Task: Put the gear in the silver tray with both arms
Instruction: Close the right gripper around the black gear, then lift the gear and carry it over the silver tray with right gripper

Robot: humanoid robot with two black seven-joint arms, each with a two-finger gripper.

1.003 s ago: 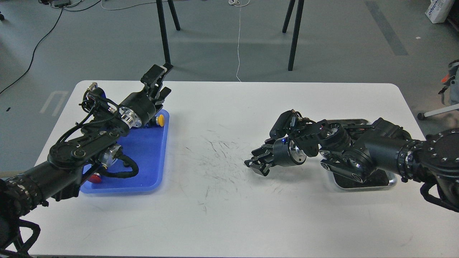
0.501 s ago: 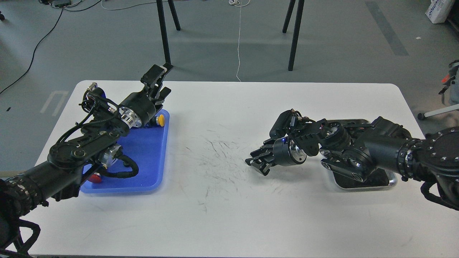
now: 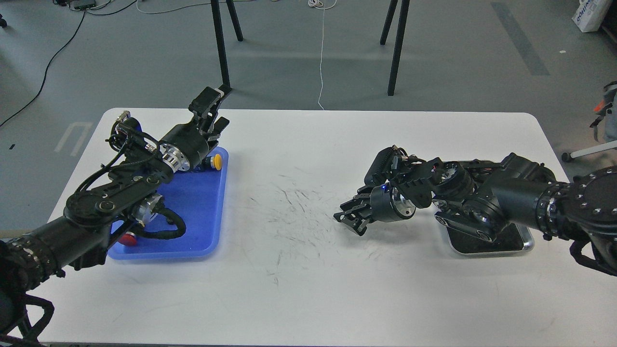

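Barely started, I'd guess: left hand (image 3: 212, 107) open, empty; right hand (image 3: 351, 218) dark, can't tell; silver tray (image 3: 523, 246) behind it.

You will find only one printed marking here: blue lettering on a white bag (image 3: 589, 13) on the floor, far beyond and to the right of the right gripper (image 3: 351, 219), cut off by the frame edge and too small to read. No legible label, brand, number or sign shows on anything near either gripper.
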